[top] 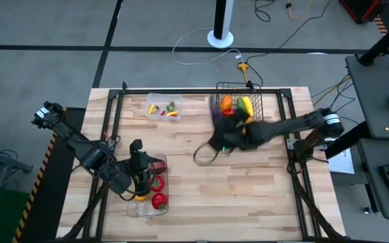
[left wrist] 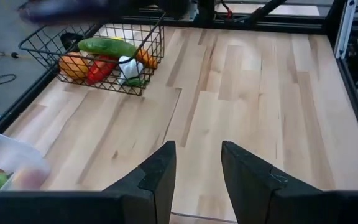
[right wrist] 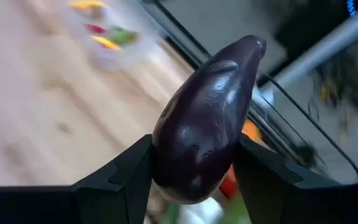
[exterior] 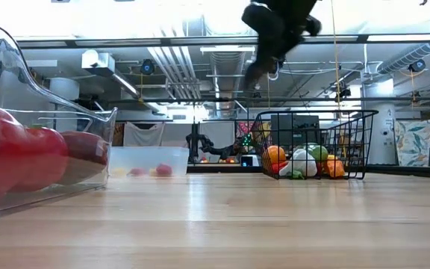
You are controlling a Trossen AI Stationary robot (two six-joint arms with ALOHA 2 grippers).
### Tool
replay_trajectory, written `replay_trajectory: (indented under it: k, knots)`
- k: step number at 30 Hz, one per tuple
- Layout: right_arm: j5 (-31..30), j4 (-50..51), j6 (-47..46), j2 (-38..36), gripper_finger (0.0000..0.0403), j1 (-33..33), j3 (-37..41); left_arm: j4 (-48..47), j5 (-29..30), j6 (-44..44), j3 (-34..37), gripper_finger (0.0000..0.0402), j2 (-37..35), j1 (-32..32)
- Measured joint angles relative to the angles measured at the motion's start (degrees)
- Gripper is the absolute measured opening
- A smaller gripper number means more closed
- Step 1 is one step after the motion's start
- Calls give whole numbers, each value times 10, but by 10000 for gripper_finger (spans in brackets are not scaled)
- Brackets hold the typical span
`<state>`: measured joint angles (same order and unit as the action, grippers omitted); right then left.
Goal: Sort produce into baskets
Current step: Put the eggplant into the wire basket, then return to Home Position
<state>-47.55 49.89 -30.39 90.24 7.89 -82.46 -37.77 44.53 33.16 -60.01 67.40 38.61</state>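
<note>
Above black wire basket [top: 248,101], at bench's far right side, right pincer [right wrist: 194,168] gripped purple eggplant [right wrist: 207,118], aloft, not yet dropped. Basket already held cucumber [left wrist: 107,46], orange pieces, red pepper, white bulb. Small clear tub [top: 163,108], far-left of middle, held few small pieces. Long clear tray [top: 147,192], near left, held red tomatoes [top: 158,200]. Left pincer [left wrist: 197,180] hovered over tray, fingers parted, nothing between. Bare bench [top: 248,189] showed no loose produce; sorting judged nearly finished, eggplant probably last.
</note>
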Motion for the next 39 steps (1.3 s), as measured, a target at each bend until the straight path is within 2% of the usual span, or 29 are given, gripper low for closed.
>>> replay_trajectory:
  k: [2, 5, 7, 11, 16, 22, 33, 35, 39]
  knots:
    - [19, 48, -31, -26, 191, -37, 0, 2, 0, 9, 0, 113, 0, 0]
    - [101, 98, -63, -53, 191, -105, 4, 2, 0, 25, 0, 113, 0, 0]
    - [154, 109, -65, -62, 191, -152, 15, 2, 0, 41, 1, 113, 0, 1]
    - [220, 107, -58, -73, 191, -219, 46, 2, 0, 70, 1, 113, 0, 9]
    - [233, 84, -18, -73, 192, -270, 86, 9, 1, 85, 6, 113, 0, 21]
    - [237, 31, 13, -73, 196, -291, 111, 21, 14, 86, 17, 113, 0, 23]
    - [255, 20, 15, -73, 277, -295, 116, 22, 15, 79, 21, 113, 0, 23]
    - [276, 20, 15, -73, 287, -293, 116, 21, 15, 79, 21, 113, 0, 23]
    - [280, 17, 15, -76, 296, -273, 116, 21, 15, 79, 21, 113, 0, 23]
